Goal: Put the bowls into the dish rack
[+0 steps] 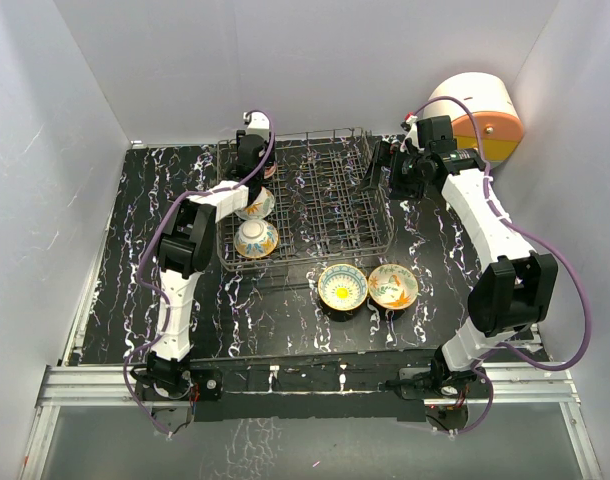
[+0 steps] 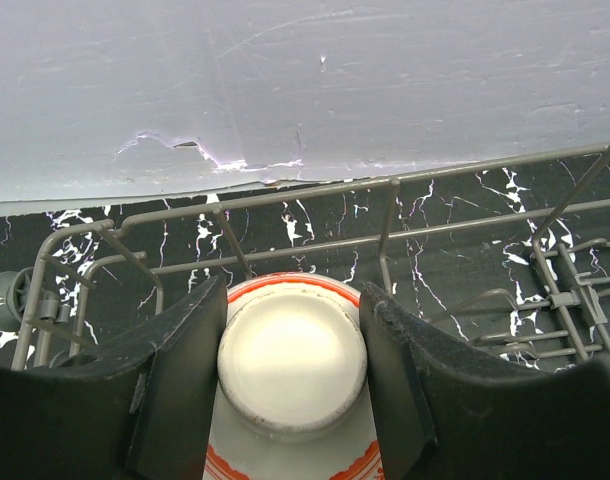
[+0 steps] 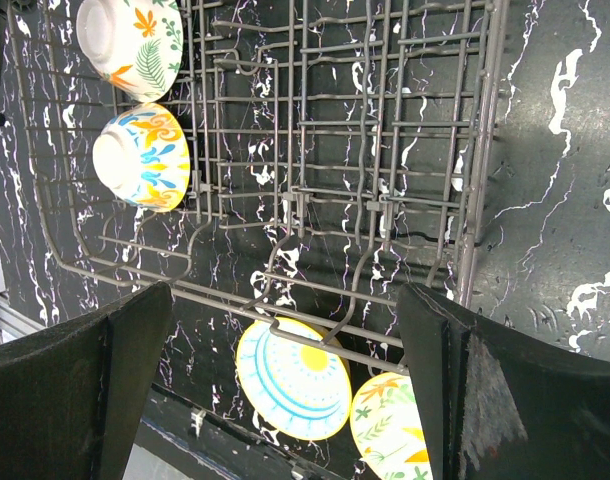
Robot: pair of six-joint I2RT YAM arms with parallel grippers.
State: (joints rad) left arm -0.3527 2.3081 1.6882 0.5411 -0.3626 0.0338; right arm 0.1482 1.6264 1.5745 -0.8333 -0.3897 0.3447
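Observation:
The dish rack point(image 1: 325, 205) sits mid-table. My left gripper point(image 1: 256, 172) reaches into its back-left corner and is shut on the pale foot of a red-rimmed bowl point(image 2: 290, 360), one finger on each side, by the rack's rim wire point(image 2: 385, 185). Two bowls lie upside down in the rack's left side: an orange-green one point(image 1: 255, 206) point(image 3: 135, 35) and a blue-orange one point(image 1: 256, 239) point(image 3: 142, 157). On the table in front of the rack lie a blue-yellow bowl point(image 1: 342, 287) point(image 3: 292, 378) and a cream-green bowl point(image 1: 392, 286) point(image 3: 390, 425). My right gripper point(image 1: 378, 166) point(image 3: 285, 295) hangs open over the rack's right side, holding nothing.
A round white, orange and yellow drawer unit point(image 1: 482, 115) stands at the back right corner. White walls close in the black marbled table point(image 1: 135, 250) on three sides. The rack's upright tines point(image 3: 385, 150) fill its middle and right.

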